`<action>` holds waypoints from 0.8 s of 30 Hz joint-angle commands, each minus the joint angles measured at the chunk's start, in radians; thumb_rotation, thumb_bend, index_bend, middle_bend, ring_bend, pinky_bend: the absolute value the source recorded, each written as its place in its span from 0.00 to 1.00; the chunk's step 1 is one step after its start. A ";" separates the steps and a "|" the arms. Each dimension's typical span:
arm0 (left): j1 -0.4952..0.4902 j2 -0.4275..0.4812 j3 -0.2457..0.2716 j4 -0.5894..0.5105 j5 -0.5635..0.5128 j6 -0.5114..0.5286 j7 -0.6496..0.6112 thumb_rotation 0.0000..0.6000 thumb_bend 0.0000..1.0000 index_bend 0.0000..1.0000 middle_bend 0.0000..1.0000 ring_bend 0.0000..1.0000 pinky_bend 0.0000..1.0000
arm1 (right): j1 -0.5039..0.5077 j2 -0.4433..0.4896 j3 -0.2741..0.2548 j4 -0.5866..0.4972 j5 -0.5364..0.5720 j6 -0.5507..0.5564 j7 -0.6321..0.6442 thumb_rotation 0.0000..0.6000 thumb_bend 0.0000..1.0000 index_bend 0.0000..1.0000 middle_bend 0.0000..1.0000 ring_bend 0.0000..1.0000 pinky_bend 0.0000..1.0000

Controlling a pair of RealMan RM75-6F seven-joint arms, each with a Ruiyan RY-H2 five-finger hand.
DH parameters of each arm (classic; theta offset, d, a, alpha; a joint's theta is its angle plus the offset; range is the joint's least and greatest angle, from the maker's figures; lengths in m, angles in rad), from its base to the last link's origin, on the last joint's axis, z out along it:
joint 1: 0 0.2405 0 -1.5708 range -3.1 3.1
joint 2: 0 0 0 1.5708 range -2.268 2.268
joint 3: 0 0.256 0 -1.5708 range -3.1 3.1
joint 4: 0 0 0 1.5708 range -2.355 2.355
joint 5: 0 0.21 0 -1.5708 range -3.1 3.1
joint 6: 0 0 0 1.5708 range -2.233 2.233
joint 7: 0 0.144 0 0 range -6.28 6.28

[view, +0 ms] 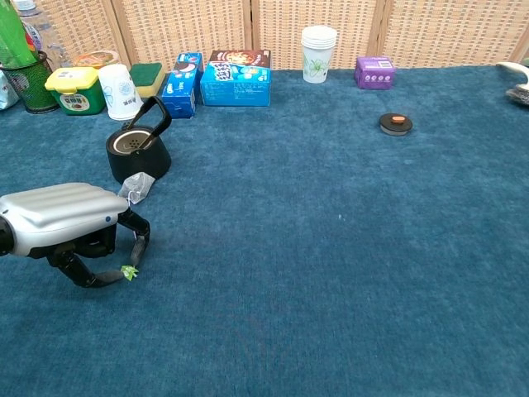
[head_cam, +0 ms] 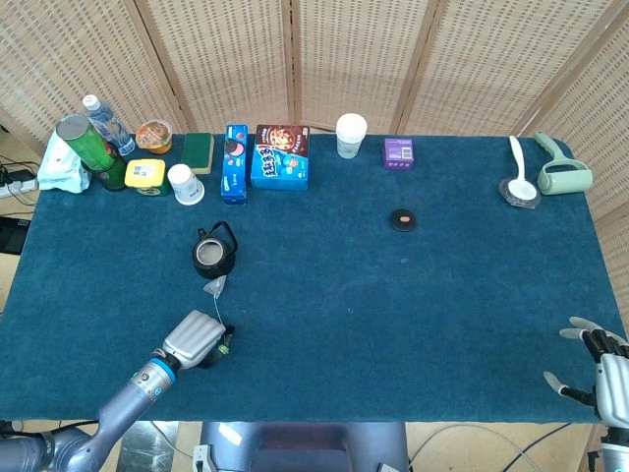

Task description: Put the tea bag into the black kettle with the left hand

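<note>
The black kettle [view: 137, 147] stands lidless on the blue cloth, its handle tipped back; the head view shows the kettle [head_cam: 213, 254] left of centre. Just in front of it lies the tea bag [view: 136, 188], a pale pouch whose string runs toward me to a green tag [view: 129, 271]. My left hand [view: 70, 227] sits low on the cloth beside the string, a finger and the thumb curled together on the tag. In the head view the left hand [head_cam: 195, 339] lies below the tea bag [head_cam: 214, 287]. My right hand [head_cam: 600, 369] rests at the table's front right corner, fingers spread, holding nothing.
Along the back edge stand a white cup [view: 120, 91], blue snack boxes [view: 235, 76], stacked paper cups [view: 318, 53], a purple box [view: 374, 72] and a green-and-yellow tub [view: 74, 89]. The kettle's small black lid [view: 395, 123] lies mid-right. A spoon and lint roller [head_cam: 562, 175] are far right.
</note>
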 commanded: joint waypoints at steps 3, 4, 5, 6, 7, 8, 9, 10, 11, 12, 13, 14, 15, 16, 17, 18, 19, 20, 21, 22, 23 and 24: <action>-0.006 -0.007 0.004 0.005 -0.011 0.000 0.001 1.00 0.41 0.50 1.00 0.99 0.94 | -0.002 0.000 0.000 0.002 0.003 0.000 0.003 1.00 0.03 0.35 0.25 0.29 0.20; -0.006 -0.008 0.004 0.007 -0.012 0.002 0.001 1.00 0.41 0.50 1.00 0.99 0.94 | -0.002 0.000 0.001 0.003 0.003 0.000 0.003 1.00 0.03 0.35 0.25 0.29 0.20; -0.007 -0.010 0.004 0.009 -0.014 0.003 0.002 1.00 0.41 0.50 1.00 0.99 0.94 | -0.002 0.000 0.002 0.003 0.004 -0.002 0.002 1.00 0.03 0.35 0.25 0.29 0.20; -0.008 -0.012 0.005 0.010 -0.015 0.004 0.001 1.00 0.41 0.50 1.00 0.99 0.94 | -0.002 0.000 0.002 0.002 0.004 -0.001 0.002 1.00 0.03 0.35 0.25 0.29 0.20; -0.009 -0.013 0.005 0.011 -0.017 0.004 0.000 1.00 0.41 0.50 1.00 0.99 0.94 | -0.002 0.001 0.002 0.002 0.005 -0.001 0.001 1.00 0.03 0.35 0.25 0.29 0.20; -0.010 -0.015 0.004 0.013 -0.019 0.005 -0.001 1.00 0.41 0.50 1.00 0.99 0.94 | -0.003 0.001 0.003 0.002 0.005 0.000 0.000 1.00 0.03 0.35 0.25 0.29 0.20; -0.011 -0.017 0.004 0.015 -0.020 0.005 -0.001 1.00 0.41 0.50 1.00 0.99 0.94 | -0.003 0.002 0.003 0.001 0.005 0.000 0.000 1.00 0.03 0.35 0.25 0.29 0.20; -0.012 -0.019 0.005 0.016 -0.022 0.006 -0.001 1.00 0.41 0.50 1.00 0.99 0.94 | -0.003 0.002 0.003 0.000 0.005 0.000 -0.001 1.00 0.03 0.35 0.25 0.29 0.20; -0.013 -0.022 0.005 0.018 -0.024 0.007 -0.002 1.00 0.41 0.50 1.00 0.99 0.94 | -0.002 0.002 0.004 0.000 0.006 -0.001 -0.002 1.00 0.03 0.35 0.25 0.29 0.20; -0.014 -0.023 0.005 0.020 -0.025 0.007 -0.002 1.00 0.41 0.50 1.00 0.99 0.94 | -0.002 0.002 0.004 0.000 0.008 -0.003 -0.003 1.00 0.03 0.35 0.25 0.29 0.20; -0.015 -0.025 0.005 0.022 -0.027 0.007 -0.002 1.00 0.41 0.50 1.00 0.99 0.94 | -0.002 0.002 0.004 0.000 0.009 -0.004 -0.003 1.00 0.03 0.35 0.25 0.29 0.20; -0.016 -0.027 0.006 0.025 -0.028 0.008 -0.001 1.00 0.41 0.50 1.00 0.99 0.94 | -0.003 0.001 0.005 0.000 0.010 -0.005 -0.003 1.00 0.03 0.35 0.25 0.29 0.20; -0.016 -0.029 0.007 0.027 -0.029 0.009 -0.001 1.00 0.41 0.50 1.00 0.99 0.94 | -0.003 0.001 0.005 0.000 0.011 -0.005 -0.003 1.00 0.03 0.35 0.25 0.29 0.20; -0.017 -0.030 0.007 0.028 -0.033 0.009 0.000 1.00 0.41 0.51 1.00 0.99 0.94 | -0.004 0.001 0.005 0.000 0.012 -0.005 -0.003 1.00 0.03 0.35 0.25 0.29 0.20; -0.018 -0.031 0.007 0.029 -0.035 0.009 -0.001 1.00 0.41 0.51 1.00 0.99 0.94 | -0.004 0.001 0.005 0.000 0.013 -0.005 -0.003 1.00 0.03 0.35 0.25 0.29 0.20; -0.018 -0.031 0.008 0.029 -0.037 0.008 -0.002 1.00 0.41 0.51 1.00 0.99 0.94 | -0.005 0.001 0.005 0.000 0.013 -0.004 -0.003 1.00 0.03 0.35 0.25 0.29 0.20; -0.019 -0.032 0.008 0.029 -0.038 0.009 -0.002 1.00 0.41 0.52 1.00 0.99 0.94 | -0.005 0.001 0.005 0.000 0.013 -0.003 -0.003 1.00 0.03 0.35 0.25 0.29 0.20; -0.019 -0.033 0.010 0.030 -0.037 0.010 -0.001 1.00 0.41 0.52 1.00 0.99 0.94 | -0.006 0.001 0.006 0.000 0.013 -0.003 -0.003 1.00 0.03 0.35 0.25 0.29 0.20; -0.020 -0.033 0.011 0.030 -0.038 0.011 -0.001 1.00 0.41 0.52 1.00 0.99 0.94 | -0.006 0.001 0.006 0.000 0.013 -0.002 -0.003 1.00 0.03 0.35 0.25 0.29 0.20; -0.020 -0.034 0.011 0.030 -0.039 0.011 -0.001 1.00 0.41 0.52 1.00 0.99 0.94 | -0.007 0.001 0.005 0.000 0.013 -0.002 -0.003 1.00 0.03 0.34 0.25 0.29 0.20; -0.021 -0.034 0.012 0.031 -0.040 0.011 0.000 1.00 0.41 0.52 1.00 0.99 0.94 | -0.007 0.001 0.005 0.000 0.012 -0.001 -0.003 1.00 0.03 0.35 0.25 0.29 0.20; -0.021 -0.035 0.013 0.031 -0.042 0.012 0.000 1.00 0.41 0.52 1.00 0.99 0.94 | -0.007 0.001 0.005 0.000 0.012 -0.001 -0.003 1.00 0.03 0.35 0.25 0.29 0.20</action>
